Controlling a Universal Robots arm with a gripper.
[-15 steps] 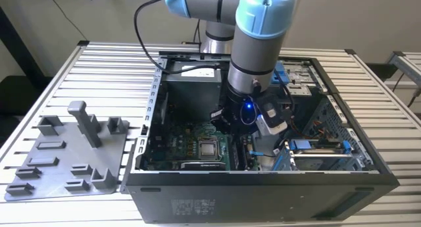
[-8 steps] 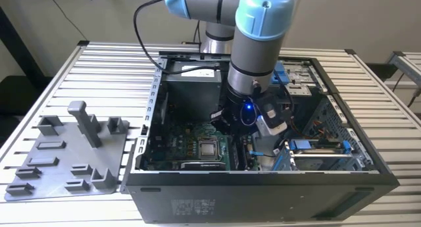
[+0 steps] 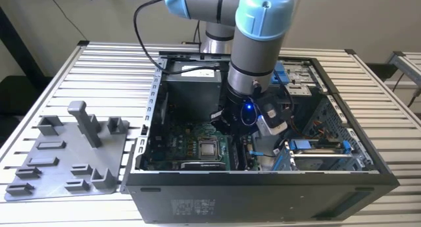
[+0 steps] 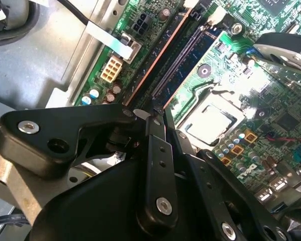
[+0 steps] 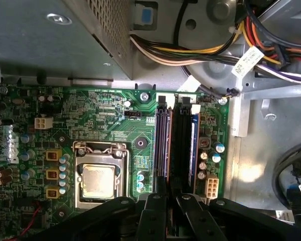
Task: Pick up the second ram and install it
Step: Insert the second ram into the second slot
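The gripper (image 5: 163, 201), fingers closed, seemingly clamps the second ram (image 5: 163, 145) on edge over the motherboard (image 5: 98, 125) slots

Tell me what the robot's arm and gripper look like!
In the exterior view the arm is a fat grey tube with a light blue cap at its joint. A black cable loops beside it, and a small blue light glows near its wrist. In both wrist views the gripper is black, built of flat linked bars with silver screws.

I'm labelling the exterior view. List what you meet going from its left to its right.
Grey plastic tray → computer case's left wall → silver square chip on the green motherboard → robot arm → blue drive bay.
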